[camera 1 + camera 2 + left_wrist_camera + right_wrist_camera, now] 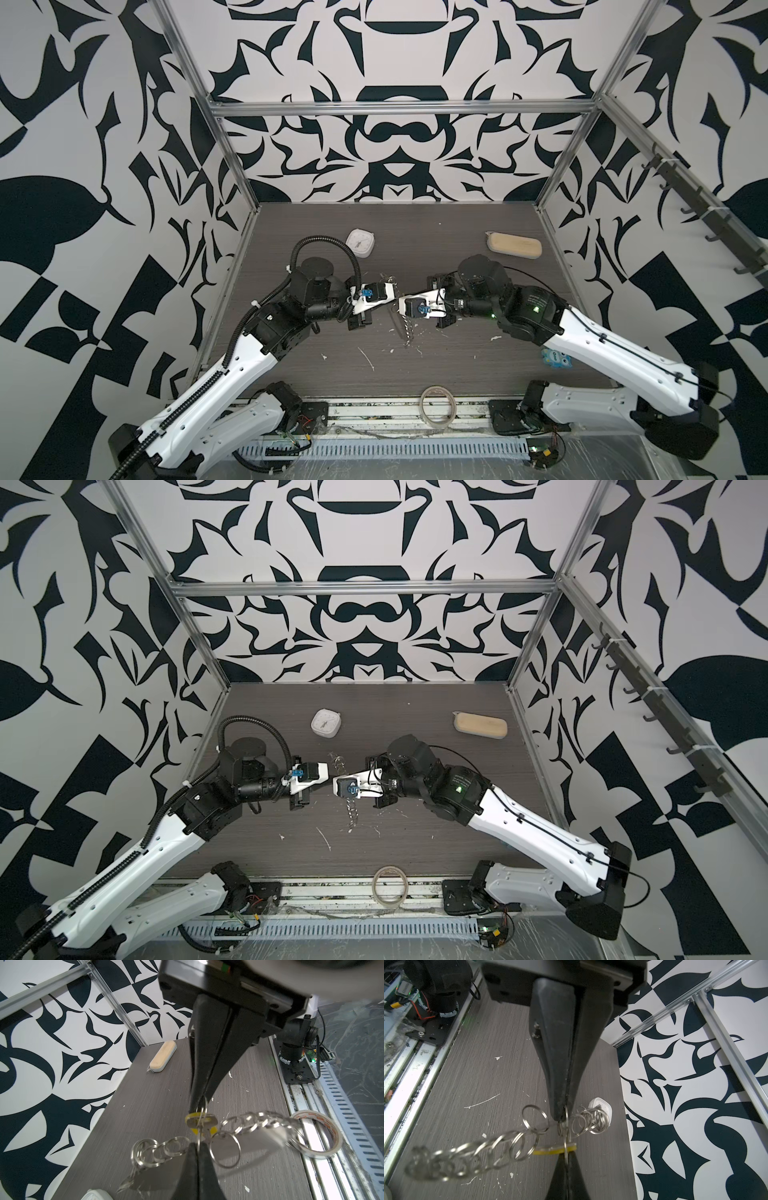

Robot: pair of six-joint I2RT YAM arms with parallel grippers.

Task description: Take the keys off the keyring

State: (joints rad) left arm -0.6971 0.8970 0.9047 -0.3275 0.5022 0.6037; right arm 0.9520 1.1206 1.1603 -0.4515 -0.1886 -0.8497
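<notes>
Both arms meet tip to tip over the middle of the tabletop [158, 1105]. The right gripper [197, 1108] has its jaws closed on the yellow head of the key [194, 1120], just where a thin ring threads through it. The left gripper [197, 1146] comes in from the opposite side, its jaws pinched tight on the other edge of that ring, which shows edge-on in both wrist views.

The key sits between the two sets of tips, lifted clear of the tabletop and threaded on the keyring [254, 1121]. The chain sags away from the grip in two strands. In both top views the longer strand hangs toward the front and a shorter bunch lies toward the back. I cannot tell whether the low end touches the tabletop.

Elsewhere there is a white clock [360, 243] behind the left gripper, a tan case [515, 245] at the back right, and a tape roll [335, 1133] at the front edge. White scraps [368, 357] lie scattered in front.
</notes>
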